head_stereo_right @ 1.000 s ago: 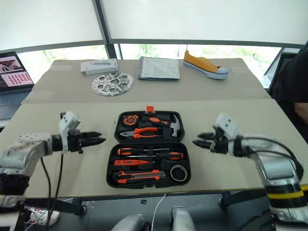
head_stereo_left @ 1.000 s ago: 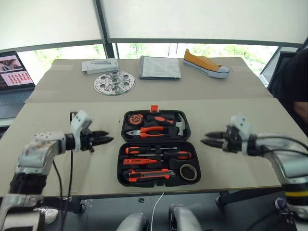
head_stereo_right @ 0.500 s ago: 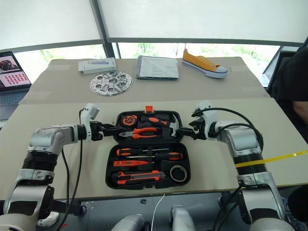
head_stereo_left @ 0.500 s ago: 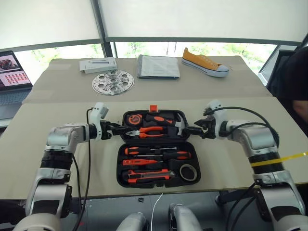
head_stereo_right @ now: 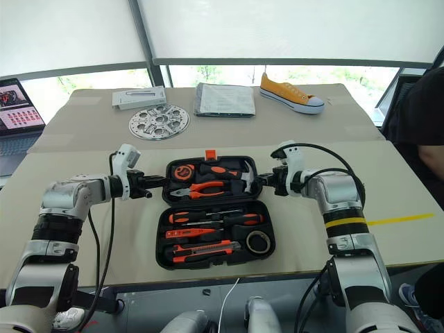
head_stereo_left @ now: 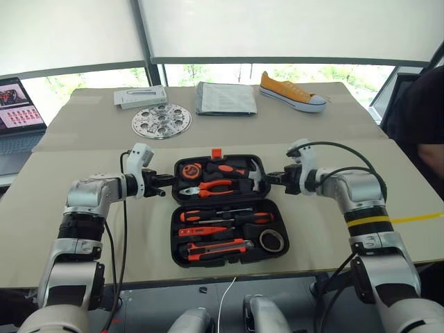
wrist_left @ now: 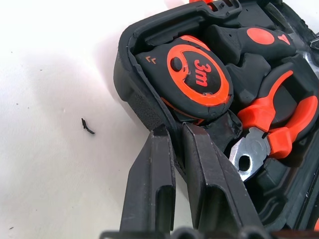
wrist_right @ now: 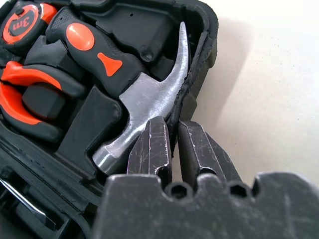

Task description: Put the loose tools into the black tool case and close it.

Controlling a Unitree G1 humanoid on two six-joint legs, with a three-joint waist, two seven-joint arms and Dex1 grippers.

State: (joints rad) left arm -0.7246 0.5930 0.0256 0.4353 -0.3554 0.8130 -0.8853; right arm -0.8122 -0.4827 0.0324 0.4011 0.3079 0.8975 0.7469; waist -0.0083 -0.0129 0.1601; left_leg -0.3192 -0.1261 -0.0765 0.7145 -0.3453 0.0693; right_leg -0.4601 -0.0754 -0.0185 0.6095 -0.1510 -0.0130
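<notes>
Both of your arms have swung inward since a second ago, from well out to the sides of the black tool case [head_stereo_left: 229, 208] to its far half, one at each end. Nearest you, the case lies open on the table [head_stereo_left: 83, 236], and its near half holds the loose tools: the utility knife [head_stereo_left: 215, 248] along the near edge, the slim all-orange screwdriver [head_stereo_left: 202, 231] just beyond it, and the two orange-and-black screwdrivers [head_stereo_left: 239, 217] beyond that, with a roll of tape [head_stereo_left: 272, 241] at the near right corner. Farther on, in the far half, you see the pliers [head_stereo_left: 211, 187], the hammer [head_stereo_left: 243, 173] and a round tape measure [head_stereo_left: 189, 171], with the small orange latch [head_stereo_left: 217, 153] on the far edge. Your left gripper [head_stereo_left: 166, 192] sits at the left wall of that far half; in the left wrist view its fingers [wrist_left: 154, 169] are clamped on the case's rim just below the tape measure, one finger outside the wall and one inside. Your right gripper [head_stereo_left: 269, 179] is at the right wall; in the right wrist view its fingers [wrist_right: 154, 144] pinch the rim beside the hammer's steel head, nearly together with the thin edge between them. Beyond the case, across the seam to the far table, lie a perforated metal disc [head_stereo_left: 161, 121], a flat white box [head_stereo_left: 140, 96], a stack of papers [head_stereo_left: 223, 98] and a yellow sneaker [head_stereo_left: 291, 91]. A laptop [head_stereo_left: 19, 111] stands open at the far left, and a person in dark clothing [head_stereo_left: 420, 104] is at the right edge.
</notes>
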